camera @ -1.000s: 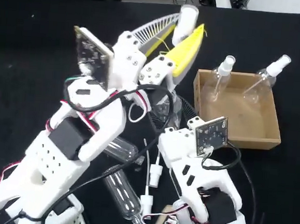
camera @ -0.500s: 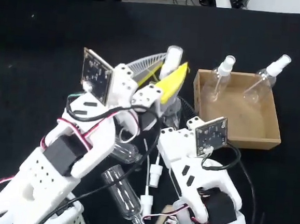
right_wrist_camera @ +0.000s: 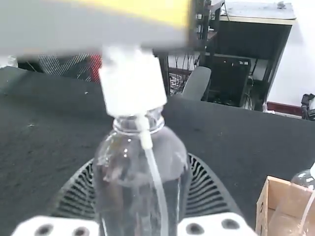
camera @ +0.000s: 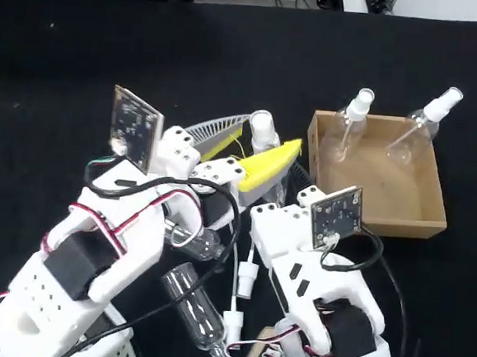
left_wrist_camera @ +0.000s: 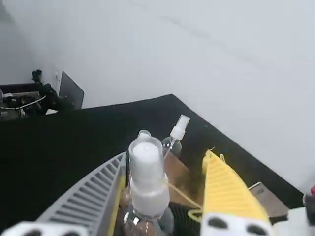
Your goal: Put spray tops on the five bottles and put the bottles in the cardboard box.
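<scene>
Seating spray top (left_wrist_camera: 146,172) on bottle (right_wrist_camera: 133,182) just beside cardboard box (camera: 367,223). Right hand (right_wrist_camera: 138,206) clamped on bottle; left hand (left_wrist_camera: 166,156) jaws apart around spray top. Risk: spray top likely loose or crooked, could pop off on transfer.

Clear bottle (right_wrist_camera: 135,187) w/ white spray top (right_wrist_camera: 133,83) — brown cardboard box (camera: 367,222), black table (camera: 67,41).

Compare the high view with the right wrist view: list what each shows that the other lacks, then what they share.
High view adds: two uncapped bottles and two loose spray tops lying on the table. Right wrist view adds: the dip tube inside the upright bottle, a chair behind. Shared: that bottle, the spray top at its neck, the left hand, the cardboard box.
</scene>
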Controlling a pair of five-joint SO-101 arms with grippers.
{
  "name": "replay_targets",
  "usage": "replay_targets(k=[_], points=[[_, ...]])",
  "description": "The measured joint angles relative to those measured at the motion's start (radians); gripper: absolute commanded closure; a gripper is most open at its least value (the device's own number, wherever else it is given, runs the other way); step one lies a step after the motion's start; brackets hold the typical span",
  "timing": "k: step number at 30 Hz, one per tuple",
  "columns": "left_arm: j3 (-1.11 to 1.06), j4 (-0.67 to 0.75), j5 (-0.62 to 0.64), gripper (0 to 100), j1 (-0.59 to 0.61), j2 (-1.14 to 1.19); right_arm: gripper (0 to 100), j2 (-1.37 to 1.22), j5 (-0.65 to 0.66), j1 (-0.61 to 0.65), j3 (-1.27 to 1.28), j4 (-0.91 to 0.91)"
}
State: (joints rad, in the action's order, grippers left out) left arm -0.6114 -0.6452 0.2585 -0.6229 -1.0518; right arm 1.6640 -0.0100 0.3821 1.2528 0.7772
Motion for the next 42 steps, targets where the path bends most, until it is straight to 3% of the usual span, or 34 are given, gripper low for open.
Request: replay_targets(k=[13,23,27,31,36,39,42], points=[[0.155,-0.008,0.009,77,0.193,0.060,98.8,0.000,0.000,-0.002,0.000,0.000],[0.186,-0.095,0.012,77,0.109,0.155,98.8,0.000,-0.002,-0.003,0.002,0.000],[0.267,-0.101,0.011,77,0.146,0.160,98.8,0.000,0.000,-0.003,0.002,0.000],[0.370,-0.130,0.011,77,0.190,0.160,98.7,0.000,0.000,-0.130,0.002,0.000],[0.489,-0.354,0.011,77,0.295,0.157,98.7,0.000,0.000,-0.399,-0.058,0.068],[0.480,-0.505,-0.038,77,0.410,0.161,98.7,0.000,0.046,-0.586,-0.150,0.143],[0.382,-0.537,-0.132,77,0.508,0.163,98.7,0.012,0.118,-0.763,-0.218,0.163]])
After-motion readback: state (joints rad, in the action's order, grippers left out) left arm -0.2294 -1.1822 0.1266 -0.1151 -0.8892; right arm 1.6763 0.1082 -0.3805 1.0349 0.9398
